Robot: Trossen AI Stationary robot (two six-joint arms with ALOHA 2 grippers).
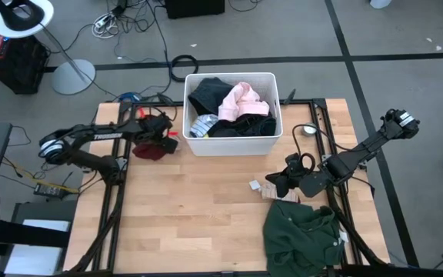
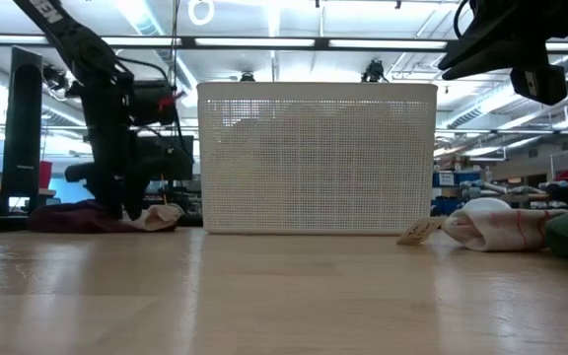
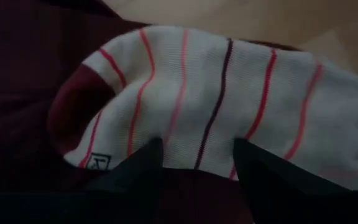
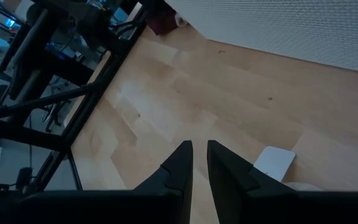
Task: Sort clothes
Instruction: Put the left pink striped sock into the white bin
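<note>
A light wooden table stands on a grey floor with cables around it, and a white rectangular plastic bin sits at its far middle edge. Inside the bin lie dark tops and a pink soft piece.

The left tool is low at the left side of the bin, above a maroon fabric piece. Its fingers stand wide, and between them the left wrist view shows a white sock with thin red and dark stripes, lying on the maroon piece. The sock seems not held; the fingers only stand at its edge.

The right tool hangs above the table at the right, with its jaws narrow and nothing between them. Just beside it lies another small white sock with a paper tag, and a dark green crumpled top rests at the near right corner.

I judge that the step in hand is taking this striped sock at the left pile. To do it well, the left tool should finish closing on the sock before rising, and not catch the maroon cloth under it. It should pinch only the sock's upper fold.
</note>
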